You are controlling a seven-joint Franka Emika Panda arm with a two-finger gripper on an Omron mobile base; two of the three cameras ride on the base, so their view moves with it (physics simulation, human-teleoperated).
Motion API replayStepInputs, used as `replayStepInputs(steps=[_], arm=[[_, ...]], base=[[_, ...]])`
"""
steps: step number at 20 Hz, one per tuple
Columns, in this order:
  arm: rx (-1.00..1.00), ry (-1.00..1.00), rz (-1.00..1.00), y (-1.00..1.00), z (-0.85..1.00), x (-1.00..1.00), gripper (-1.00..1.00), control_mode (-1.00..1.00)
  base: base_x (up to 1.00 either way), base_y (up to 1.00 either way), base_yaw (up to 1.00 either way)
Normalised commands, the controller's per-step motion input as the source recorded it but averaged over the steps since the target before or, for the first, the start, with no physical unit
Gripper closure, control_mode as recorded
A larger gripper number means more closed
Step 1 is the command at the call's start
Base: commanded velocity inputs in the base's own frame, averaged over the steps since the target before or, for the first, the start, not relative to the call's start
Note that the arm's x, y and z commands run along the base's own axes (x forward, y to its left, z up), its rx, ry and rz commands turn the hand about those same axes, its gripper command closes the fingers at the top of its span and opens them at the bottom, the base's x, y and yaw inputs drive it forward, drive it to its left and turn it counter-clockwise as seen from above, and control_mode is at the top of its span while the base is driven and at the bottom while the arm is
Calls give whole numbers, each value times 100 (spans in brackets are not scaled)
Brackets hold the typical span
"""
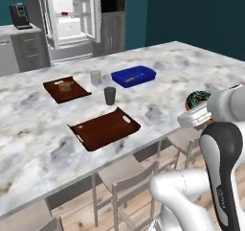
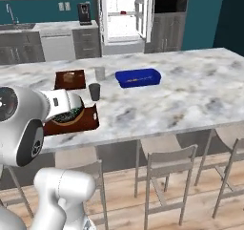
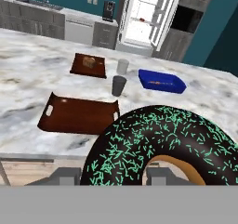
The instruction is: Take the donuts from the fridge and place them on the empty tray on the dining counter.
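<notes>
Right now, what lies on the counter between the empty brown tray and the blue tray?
A dark grey cup stands on the marble between the empty tray and the blue tray; a lighter cup stands just beyond it. The left base view shows this.

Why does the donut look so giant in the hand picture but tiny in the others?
Hand view: the donut sits right at the lens in the pincer, so it looms sharp and huge. Left base view: it's farther away, so small.
</notes>
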Motion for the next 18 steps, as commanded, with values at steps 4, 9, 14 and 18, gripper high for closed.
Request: replayStepInputs(steps=[4, 9, 14, 18], arm=[[0, 0, 0, 0, 0, 0, 100, 100], [0, 0, 0, 0, 0, 0, 100, 100], [0, 0, 0, 0, 0, 0, 100, 100], [0, 0, 0, 0, 0, 0, 100, 100]], base=[[96, 14, 28], [75, 4, 30], [68, 6, 41], [68, 0, 58]])
